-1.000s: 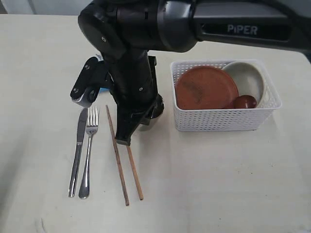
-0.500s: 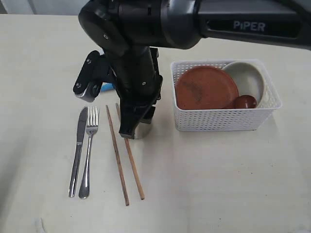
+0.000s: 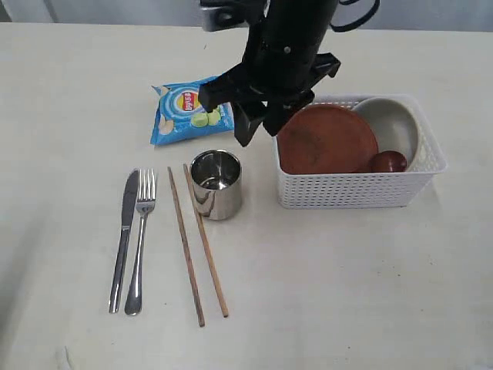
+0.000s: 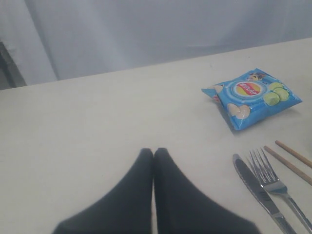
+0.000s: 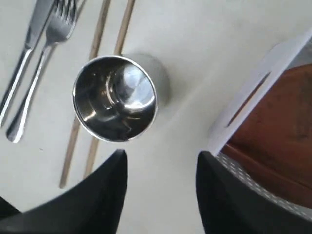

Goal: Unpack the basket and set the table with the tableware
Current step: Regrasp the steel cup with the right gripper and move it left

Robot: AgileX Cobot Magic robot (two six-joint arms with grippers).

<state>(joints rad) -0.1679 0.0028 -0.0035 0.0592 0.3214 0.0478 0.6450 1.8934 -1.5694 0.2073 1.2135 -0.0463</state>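
Observation:
The steel cup (image 3: 216,183) stands upright on the table (image 3: 323,293), touching the wooden chopsticks (image 3: 187,247). Left of them lie the steel knife (image 3: 123,239) and fork (image 3: 141,239). The white basket (image 3: 354,193) holds the brown plate (image 3: 327,139), the grey-green bowl (image 3: 389,123) and the dark red spoon (image 3: 389,162). My right gripper (image 3: 258,127) hangs open and empty above the gap between the cup (image 5: 115,97) and the basket (image 5: 263,78). My left gripper (image 4: 154,151) is shut on nothing, high over bare table, apart from the knife (image 4: 256,187).
A blue chip bag (image 3: 191,112) lies on the table behind the cup, also in the left wrist view as the bag (image 4: 251,95). The right arm's dark body rises at the top middle, beside the basket's left end.
My right gripper has let go of the cup, leaving it standing by the chopsticks, and has risen and drawn back toward the basket. The chip bag has come into view.

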